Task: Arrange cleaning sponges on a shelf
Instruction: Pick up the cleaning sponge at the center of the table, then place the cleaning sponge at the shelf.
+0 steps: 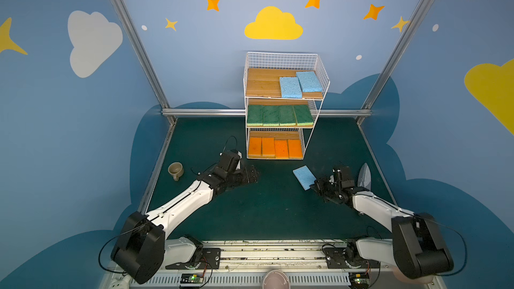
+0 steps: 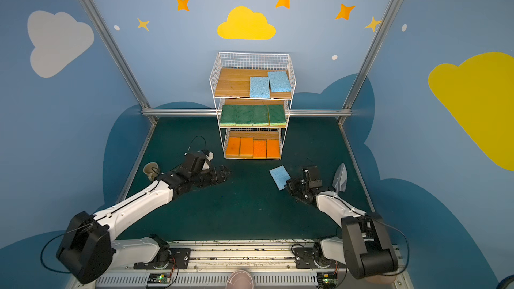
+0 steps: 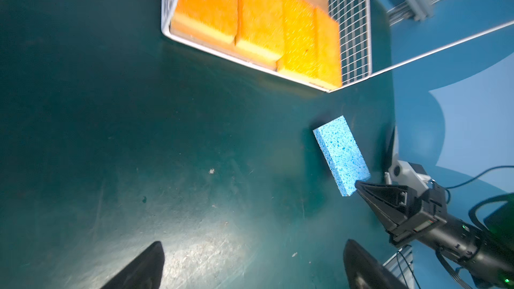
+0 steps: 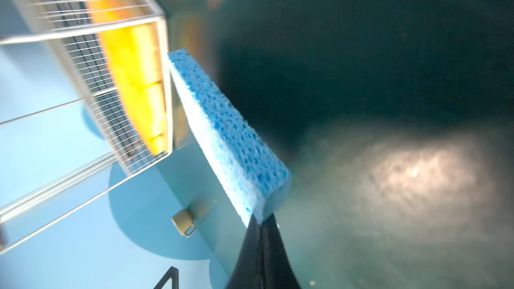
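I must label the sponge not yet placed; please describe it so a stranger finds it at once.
Find the white wire shelf at the back of the green table. In front of its right corner, off the shelf, is one blue sponge. Unlike the two blue ones on the top tier, its end is pinched by the right gripper.

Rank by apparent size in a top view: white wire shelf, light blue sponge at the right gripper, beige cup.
1. White wire shelf
2. Light blue sponge
3. Beige cup, slightly smaller
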